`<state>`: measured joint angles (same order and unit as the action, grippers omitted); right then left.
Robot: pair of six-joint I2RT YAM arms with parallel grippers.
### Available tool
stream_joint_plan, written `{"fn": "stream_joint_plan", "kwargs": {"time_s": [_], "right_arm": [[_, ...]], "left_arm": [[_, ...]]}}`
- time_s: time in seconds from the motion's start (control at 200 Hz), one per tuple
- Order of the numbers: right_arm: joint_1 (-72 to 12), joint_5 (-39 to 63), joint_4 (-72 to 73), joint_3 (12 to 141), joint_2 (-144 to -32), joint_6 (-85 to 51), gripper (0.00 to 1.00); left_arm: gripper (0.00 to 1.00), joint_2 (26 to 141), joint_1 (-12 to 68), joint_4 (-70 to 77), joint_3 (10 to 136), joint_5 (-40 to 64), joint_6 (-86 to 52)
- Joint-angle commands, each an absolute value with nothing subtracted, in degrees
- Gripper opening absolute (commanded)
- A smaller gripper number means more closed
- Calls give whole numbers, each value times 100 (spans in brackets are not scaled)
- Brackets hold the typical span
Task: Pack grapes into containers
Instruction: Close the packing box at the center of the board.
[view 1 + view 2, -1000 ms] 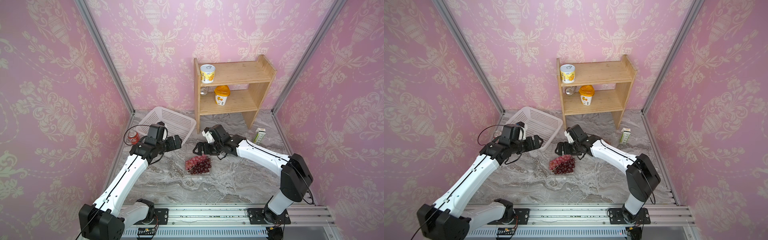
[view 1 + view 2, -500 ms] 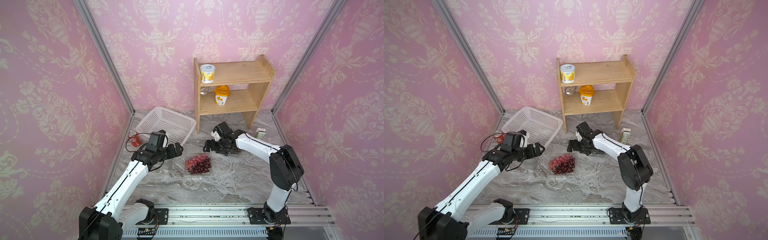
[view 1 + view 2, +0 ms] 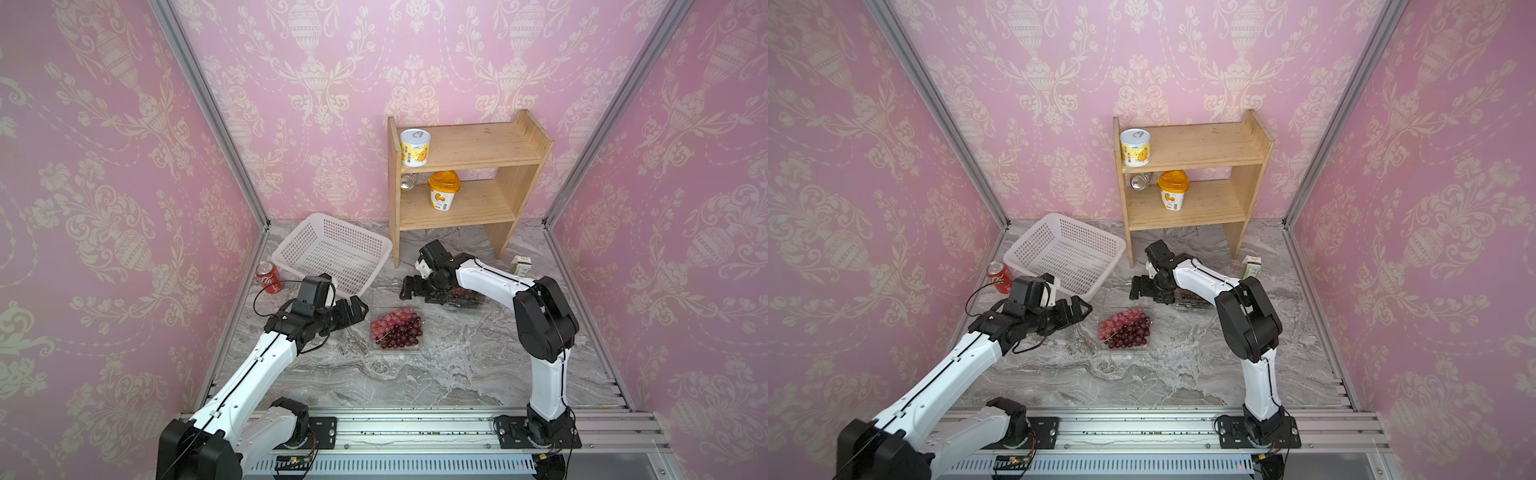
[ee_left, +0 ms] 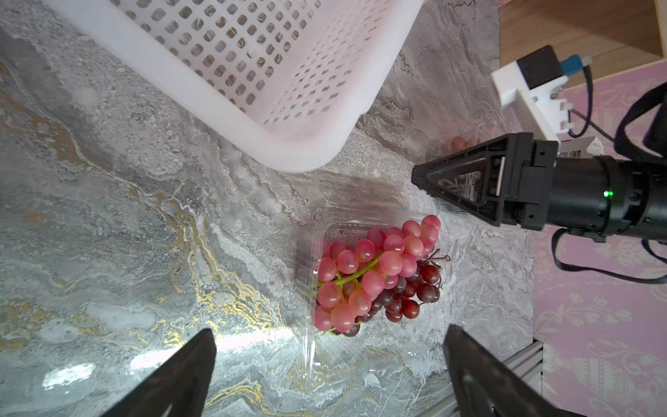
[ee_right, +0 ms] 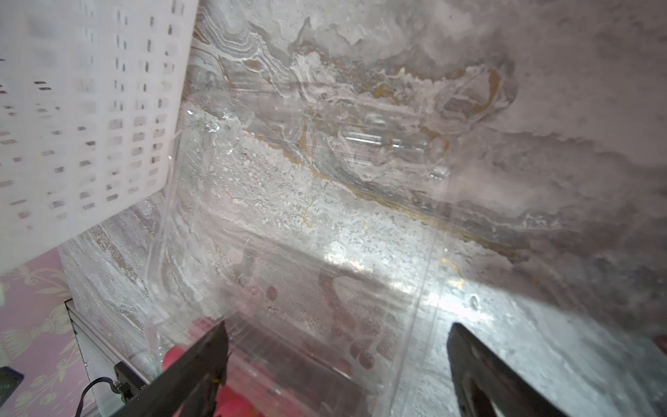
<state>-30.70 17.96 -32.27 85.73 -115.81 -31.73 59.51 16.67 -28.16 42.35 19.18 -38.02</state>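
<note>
Grapes (image 3: pixel 397 328), pink and dark red, lie in an open clear container (image 4: pixel 306 289) mid-counter. A second container (image 3: pixel 481 302) with darker grapes (image 3: pixel 467 294) is half hidden under the right arm, its clear walls hard to trace. The counter (image 3: pixel 415 374) is grey marble and the walls (image 3: pixel 124 166) pink-papered. The left end effector (image 3: pixel 359 309) and right end effector (image 3: pixel 409 289) gape wide, empty. A white basket (image 3: pixel 332 253), wooden shelf (image 3: pixel 469 158) and red can (image 3: pixel 269 277) stand behind.

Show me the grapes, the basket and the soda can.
grapes (image 3: pixel 397 328), in a top view, middle of the bunch.
basket (image 3: pixel 336 259), in a top view, its perforated floor.
soda can (image 3: pixel 268 277), in a top view, its red side.
</note>
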Motion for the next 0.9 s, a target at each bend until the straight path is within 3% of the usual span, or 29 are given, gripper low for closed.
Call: {"fn": "stream_joint_plan", "kwargs": {"time_s": [0.0, 0.2, 0.895], "right_arm": [[-3021, 1593, -3367, 8792, -11795, -3236, 93], [-3006, 1545, -3249, 8856, -11975, -3256, 83], [-2963, 1377, -3136, 8347, -11556, -3013, 83]], "left_arm": [[99, 6030, 1643, -2540, 4051, 2105, -3996], [99, 6194, 1641, -2428, 4138, 2159, -3980], [99, 6405, 1646, -2035, 3690, 2217, -4103]]}}
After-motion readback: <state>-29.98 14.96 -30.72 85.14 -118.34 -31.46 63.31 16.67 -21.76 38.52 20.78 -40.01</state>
